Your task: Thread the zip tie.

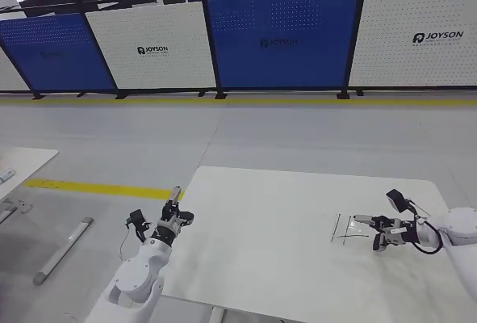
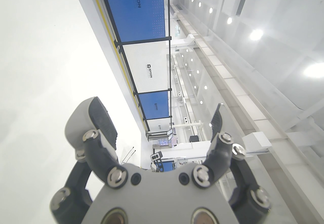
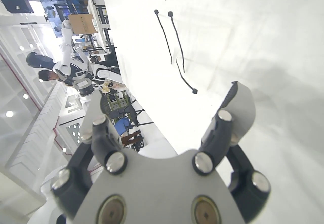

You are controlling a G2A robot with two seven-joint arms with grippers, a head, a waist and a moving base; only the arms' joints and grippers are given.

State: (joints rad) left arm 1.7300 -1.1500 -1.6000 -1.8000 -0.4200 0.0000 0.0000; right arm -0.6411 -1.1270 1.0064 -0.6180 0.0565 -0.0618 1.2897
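Note:
Three black zip ties lie loose on the white table (image 1: 270,210) toward its right side. Two long ones (image 3: 164,37) (image 3: 177,42) run side by side, and a shorter one (image 3: 186,80) lies closest to my right gripper. In the top view they show as thin lines (image 1: 339,228). My right gripper (image 3: 165,93) (image 1: 369,229) hovers just right of them, open and empty. My left gripper (image 2: 159,113) (image 1: 173,202) stands at the table's left edge, far from the ties, open and empty, pointing up and away.
The table's left half is bare white surface (image 2: 38,57). A second white table (image 1: 12,165) stands off to the far left, with a grey bar (image 1: 60,250) on the floor between. Blue and white partition panels (image 1: 278,40) line the back.

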